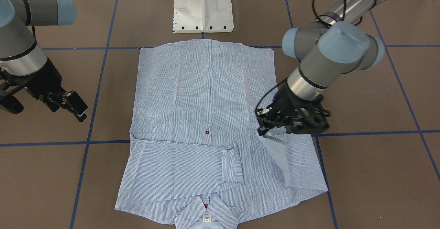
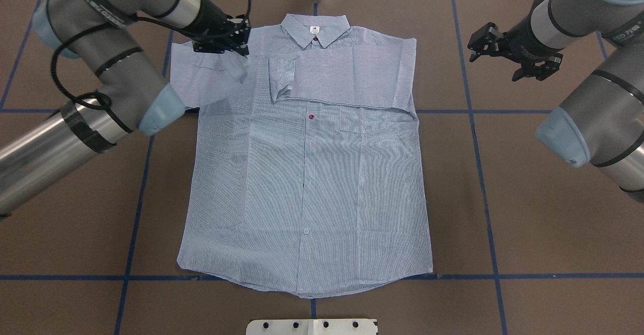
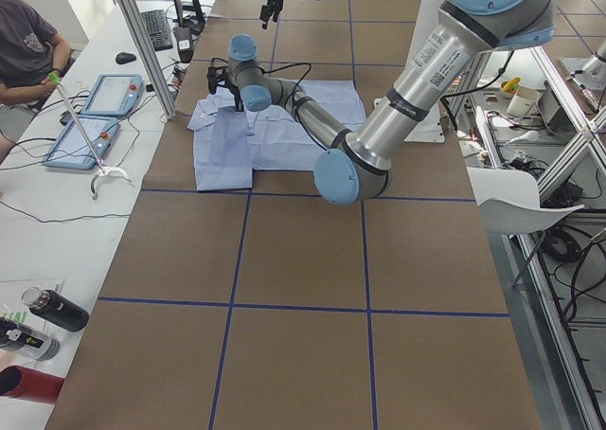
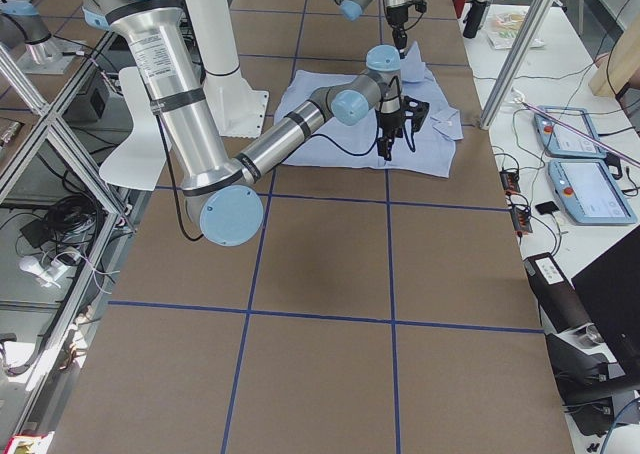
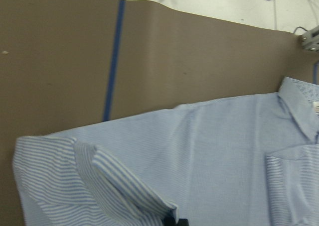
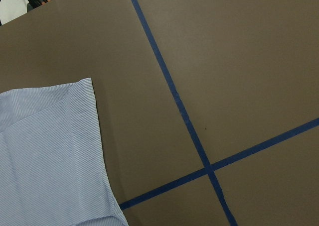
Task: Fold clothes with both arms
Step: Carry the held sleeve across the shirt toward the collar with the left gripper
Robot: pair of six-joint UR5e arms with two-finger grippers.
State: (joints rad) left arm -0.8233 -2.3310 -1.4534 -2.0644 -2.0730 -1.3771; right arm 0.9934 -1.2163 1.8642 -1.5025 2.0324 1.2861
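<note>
Our left claw (image 1: 266, 124) pinches the loose sleeve (image 2: 206, 78) beside the collar (image 2: 314, 28), raised off the shirt (image 2: 312, 184), which lies flat on the counter (image 2: 528, 199). Our right claw (image 2: 495, 56) hangs spread wide and empty on the collar's other side. The other sleeve (image 2: 342, 81) already lies folded below the collar. We judge this sleeve and the body folds remain.

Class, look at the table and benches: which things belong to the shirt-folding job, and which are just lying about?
Part of the job:
- shirt
- left gripper, jaws shut on the shirt's sleeve
- right gripper, jaws open, off to the shirt's side

Just lying about:
- white pedestal base
- black bottle
- teach pendants
- keyboard
</note>
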